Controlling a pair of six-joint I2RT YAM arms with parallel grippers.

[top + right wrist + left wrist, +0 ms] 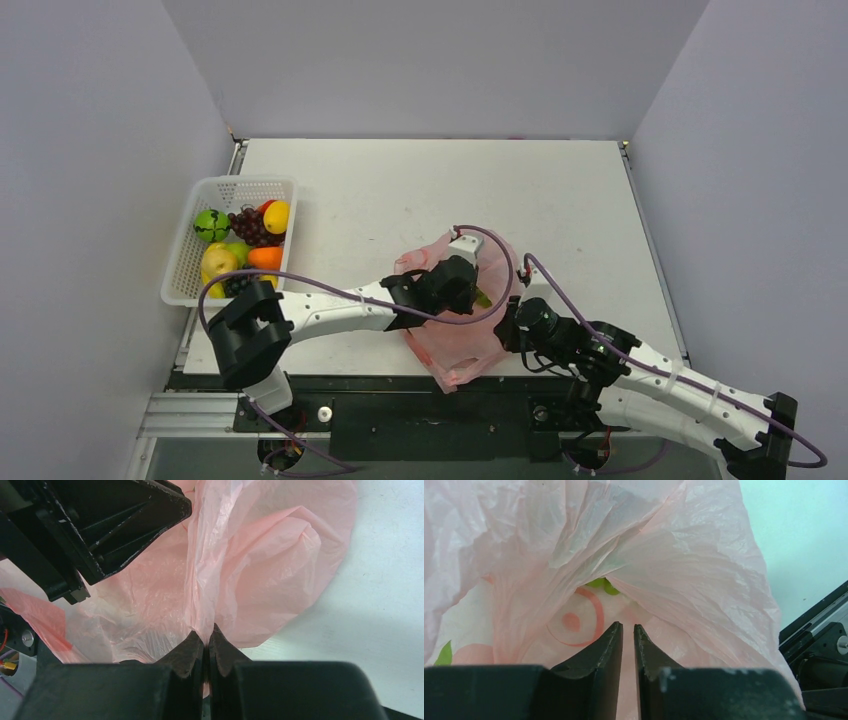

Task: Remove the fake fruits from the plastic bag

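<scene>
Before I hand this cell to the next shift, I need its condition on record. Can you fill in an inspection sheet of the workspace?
Surface: white table, no spills seen.
Job's things: pink plastic bag crumpled near the front edge, with a yellow-green patch showing in its mouth; fake fruits lie in the white basket at the left edge.
Clutter: nothing seen.
Grippers: left end effector slightly open at the bag; right end effector shut on the bag's film.
Cables: purple cables loop over the bag.
Surroundings: plain grey walls.
</scene>
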